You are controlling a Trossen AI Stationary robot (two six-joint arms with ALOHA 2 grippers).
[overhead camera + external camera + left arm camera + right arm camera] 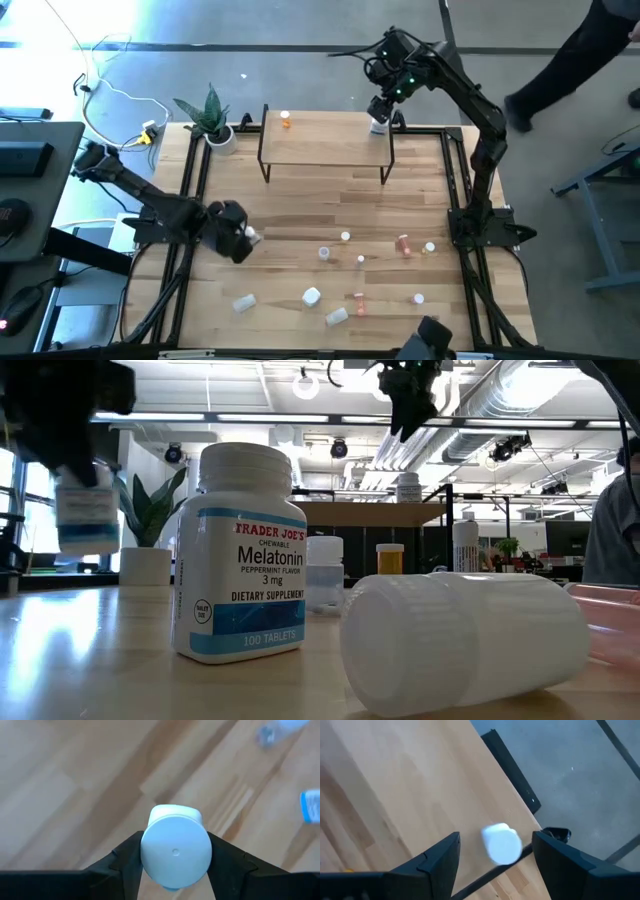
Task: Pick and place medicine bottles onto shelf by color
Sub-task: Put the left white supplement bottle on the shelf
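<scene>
Mostly, left pincer (pixel 250 238) hides its white bottle (pixel 254 236).

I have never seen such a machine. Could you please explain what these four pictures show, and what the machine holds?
It is a robot with two dark arms at a wooden table. One picture looks down from above, one looks level across the tabletop, and two come from cameras on the wrists. The left pincer is closed on a white bottle, lifted off the table. The right pincer is open above the shelf's right end, over a white bottle standing there. An orange bottle stands near the shelf's left end. About ten small bottles are scattered on the table; the level view shows a melatonin bottle close up. A potted plant stands at the back.
</scene>
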